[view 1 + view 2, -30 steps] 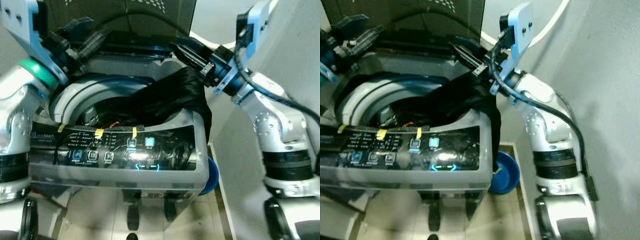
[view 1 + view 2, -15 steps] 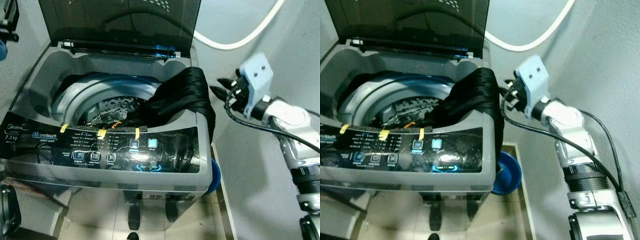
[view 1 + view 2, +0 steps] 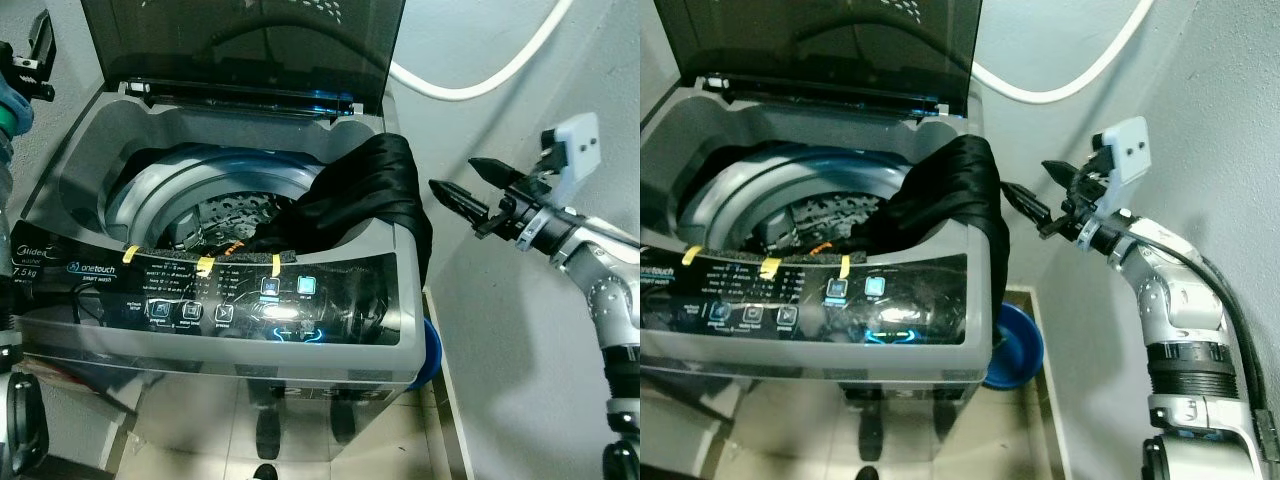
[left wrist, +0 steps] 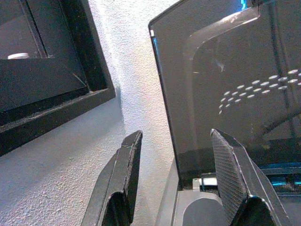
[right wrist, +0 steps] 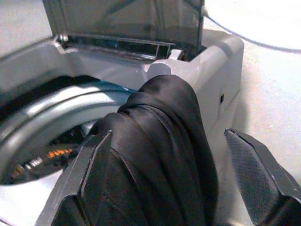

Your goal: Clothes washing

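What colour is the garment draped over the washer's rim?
Black garment, slightly glossy; clearest in the right wrist view.
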You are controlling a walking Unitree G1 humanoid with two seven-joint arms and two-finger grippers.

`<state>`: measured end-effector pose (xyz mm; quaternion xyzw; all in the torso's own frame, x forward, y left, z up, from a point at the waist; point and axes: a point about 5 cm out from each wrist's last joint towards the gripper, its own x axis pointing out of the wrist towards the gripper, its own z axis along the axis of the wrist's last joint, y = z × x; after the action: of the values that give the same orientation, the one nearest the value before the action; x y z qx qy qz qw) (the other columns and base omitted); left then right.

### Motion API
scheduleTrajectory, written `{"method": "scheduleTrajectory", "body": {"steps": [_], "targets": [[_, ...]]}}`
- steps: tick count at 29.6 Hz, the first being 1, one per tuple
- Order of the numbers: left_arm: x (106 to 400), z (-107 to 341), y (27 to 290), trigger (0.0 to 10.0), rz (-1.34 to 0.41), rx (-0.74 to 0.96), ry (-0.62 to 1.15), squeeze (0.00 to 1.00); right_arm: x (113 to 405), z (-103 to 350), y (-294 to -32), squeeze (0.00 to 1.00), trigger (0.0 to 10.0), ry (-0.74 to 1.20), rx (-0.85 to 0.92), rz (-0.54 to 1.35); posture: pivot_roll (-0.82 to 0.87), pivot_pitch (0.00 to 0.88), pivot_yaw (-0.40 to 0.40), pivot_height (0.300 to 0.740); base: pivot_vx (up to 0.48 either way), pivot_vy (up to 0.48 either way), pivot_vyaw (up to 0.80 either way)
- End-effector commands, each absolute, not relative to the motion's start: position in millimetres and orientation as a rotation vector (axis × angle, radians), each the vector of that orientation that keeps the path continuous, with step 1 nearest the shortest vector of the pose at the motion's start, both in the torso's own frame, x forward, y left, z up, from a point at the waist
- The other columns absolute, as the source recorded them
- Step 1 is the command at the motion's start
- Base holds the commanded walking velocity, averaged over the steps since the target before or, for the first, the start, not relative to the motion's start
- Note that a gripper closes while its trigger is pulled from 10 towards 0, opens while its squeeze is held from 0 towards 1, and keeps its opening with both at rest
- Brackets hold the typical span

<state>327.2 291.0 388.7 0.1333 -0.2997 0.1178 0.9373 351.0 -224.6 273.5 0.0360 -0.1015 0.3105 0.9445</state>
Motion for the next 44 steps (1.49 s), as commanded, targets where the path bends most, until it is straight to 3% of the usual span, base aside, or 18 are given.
{"method": "scheduleTrajectory", "body": {"steps": [1, 7, 18, 19, 20, 21, 36, 44], "targets": [[326.0, 389.1, 289.8, 10.0, 0.244, 0.287, -0.620, 0.00, 350.5, 266.9, -227.8, 0.00, 10.0, -0.192, 0.147, 0.647, 0.09, 0.167, 0.041, 0.740, 0.000, 0.000, 0.00], [323.9, 387.4, 288.6, 10.0, 0.242, 0.292, -0.621, 0.00, 341.2, 236.9, -212.4, 0.00, 10.0, -0.051, -0.093, 0.810, 0.10, 0.168, 0.034, 0.740, 0.000, 0.000, 0.00], [322.3, 386.5, 289.0, 10.0, 0.249, 0.290, -0.624, 0.00, 347.7, 222.8, -196.8, 0.00, 10.0, 0.003, -0.099, 0.848, 0.11, 0.167, 0.028, 0.740, 0.000, 0.000, 0.00], [322.1, 385.5, 289.3, 10.0, 0.252, 0.289, -0.621, 0.00, 350.4, 224.6, -193.8, 0.00, 3.1, -0.016, -0.066, 0.835, 0.11, 0.167, 0.027, 0.740, 0.000, 0.000, 0.00], [322.1, 385.5, 289.3, 10.0, 0.252, 0.289, -0.621, 0.00, 350.4, 224.6, -193.8, 0.00, 3.1, -0.016, -0.066, 0.835, 0.11, 0.167, 0.027, 0.740, 0.000, 0.000, 0.00], [322.1, 385.2, 289.4, 10.0, 0.252, 0.289, -0.620, 0.00, 351.5, 225.2, -192.7, 0.00, 0.0, -0.023, -0.055, 0.831, 0.11, 0.167, 0.027, 0.740, 0.000, 0.000, 0.00], [323.5, 381.3, 286.2, 10.0, 0.250, 0.274, -0.616, 0.00, 364.0, 236.4, -185.5, 0.00, 0.0, -0.077, 0.062, 0.780, 0.09, 0.172, 0.018, 0.740, 0.000, 0.000, 0.00], [323.8, 378.5, 286.0, 10.0, 0.253, 0.263, -0.612, 0.00, 376.8, 254.9, -180.5, 0.00, 0.0, -0.167, 0.074, 0.654, 0.09, 0.174, 0.011, 0.740, 0.000, 0.000, 0.00]]}}
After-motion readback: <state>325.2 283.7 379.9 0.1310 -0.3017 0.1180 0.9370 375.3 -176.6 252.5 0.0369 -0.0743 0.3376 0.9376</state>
